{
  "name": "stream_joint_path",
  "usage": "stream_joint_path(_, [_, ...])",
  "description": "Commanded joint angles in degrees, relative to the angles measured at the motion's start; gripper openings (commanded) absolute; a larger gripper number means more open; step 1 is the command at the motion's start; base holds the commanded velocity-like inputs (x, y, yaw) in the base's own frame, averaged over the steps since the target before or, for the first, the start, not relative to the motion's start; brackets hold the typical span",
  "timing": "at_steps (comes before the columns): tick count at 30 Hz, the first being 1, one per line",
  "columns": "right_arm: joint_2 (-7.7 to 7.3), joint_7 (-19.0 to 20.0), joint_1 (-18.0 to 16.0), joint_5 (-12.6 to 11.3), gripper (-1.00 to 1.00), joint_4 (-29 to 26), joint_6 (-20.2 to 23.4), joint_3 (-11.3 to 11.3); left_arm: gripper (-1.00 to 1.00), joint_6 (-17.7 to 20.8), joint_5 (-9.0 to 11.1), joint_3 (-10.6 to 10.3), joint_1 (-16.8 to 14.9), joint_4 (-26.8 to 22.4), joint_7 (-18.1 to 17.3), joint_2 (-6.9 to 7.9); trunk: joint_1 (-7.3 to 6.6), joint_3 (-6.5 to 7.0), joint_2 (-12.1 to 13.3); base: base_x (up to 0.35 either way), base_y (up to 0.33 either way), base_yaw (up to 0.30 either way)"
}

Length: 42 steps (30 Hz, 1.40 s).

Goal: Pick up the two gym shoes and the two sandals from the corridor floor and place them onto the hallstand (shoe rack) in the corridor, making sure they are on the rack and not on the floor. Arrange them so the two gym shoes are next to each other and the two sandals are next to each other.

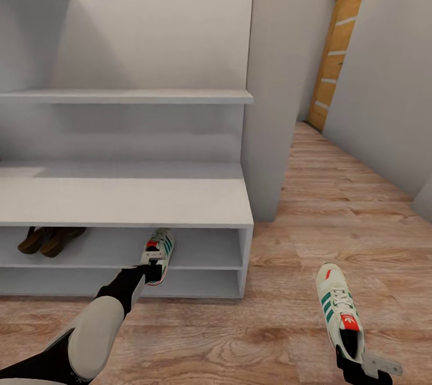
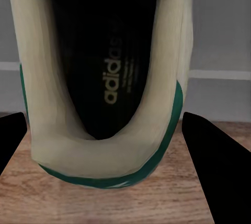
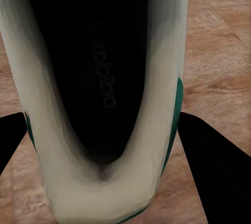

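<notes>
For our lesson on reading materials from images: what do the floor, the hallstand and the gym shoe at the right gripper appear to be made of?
Floor: wood-look planks, probably laminate, with brown grain, plank seams and a soft sheen.
Hallstand: likely painted board; flat matt white-grey, with no grain.
Gym shoe at the right gripper: seemingly smooth off-white leather or synthetic with green stripes; the right wrist view shows a dark printed insole.

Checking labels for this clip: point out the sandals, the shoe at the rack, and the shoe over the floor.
sandals (image 1: 49,239), head view, brown uppers.
shoe at the rack (image 1: 159,249), head view, laced top.
shoe over the floor (image 1: 338,307), head view, laces.
</notes>
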Motion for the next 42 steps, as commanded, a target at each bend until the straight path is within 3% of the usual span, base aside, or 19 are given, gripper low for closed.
stream_joint_path(1, [0.01, -0.1, 0.0, 0.4, -1.00, 0.1, -0.2, -0.2, -1.00, 0.3, -0.6, 0.5, 0.0, -0.2, -0.5, -0.07, -0.01, -0.06, 0.0, 0.000, 0.000, 0.000])
stream_joint_path(24, [0.01, -0.1, 0.0, 0.4, -1.00, 0.1, -0.2, -0.2, -1.00, 0.3, -0.6, 0.5, 0.1, -0.2, -0.4, -0.09, -0.01, -0.06, 0.0, 0.130, -0.001, 0.000])
stream_joint_path(42, [0.01, -0.1, 0.0, 0.4, -1.00, 0.1, -0.2, -0.2, -1.00, -2.1, -0.6, 0.5, 0.1, -0.2, -0.5, -0.10, -0.01, -0.06, 0.0, 0.134, -0.107, 0.000])
